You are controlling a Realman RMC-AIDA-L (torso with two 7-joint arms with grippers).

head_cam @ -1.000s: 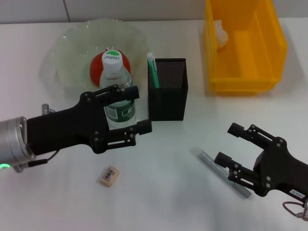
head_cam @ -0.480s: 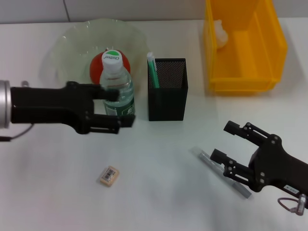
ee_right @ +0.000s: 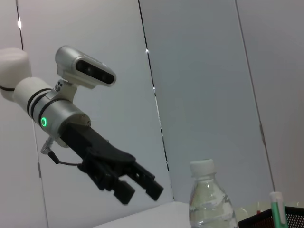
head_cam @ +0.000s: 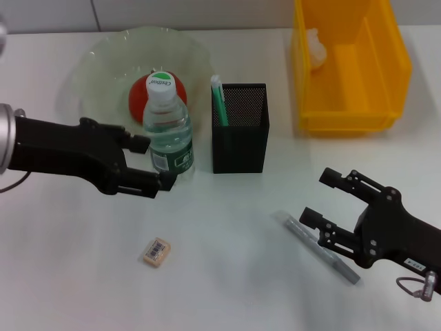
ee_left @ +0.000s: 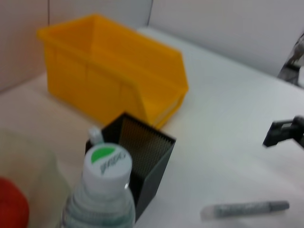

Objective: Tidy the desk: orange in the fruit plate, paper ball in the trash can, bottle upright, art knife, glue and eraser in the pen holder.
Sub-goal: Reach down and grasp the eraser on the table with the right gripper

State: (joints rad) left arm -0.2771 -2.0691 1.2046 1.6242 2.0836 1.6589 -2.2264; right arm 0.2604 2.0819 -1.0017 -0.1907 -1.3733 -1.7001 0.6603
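the bottle (head_cam: pixel 167 127) stands upright beside the pen holder (head_cam: pixel 240 128), orange (head_cam: pixel 141 96) in the plate (head_cam: pixel 103 65), paper ball (head_cam: pixel 315 47) binned, while eraser (head_cam: pixel 157 251) and art knife (head_cam: pixel 320 246) lie loose before the holder, left gripper (head_cam: pixel 153 162) and right gripper (head_cam: pixel 324 200) both spread

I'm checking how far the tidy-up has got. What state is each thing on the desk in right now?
Bottle: upright, capped, free of both grippers.
Orange: in the fruit plate.
Paper ball: in the yellow bin.
Glue: standing in the pen holder.
Art knife: flat on the desk.
Eraser: on the desk.
Left gripper: open, beside the bottle.
Right gripper: open, at the art knife.
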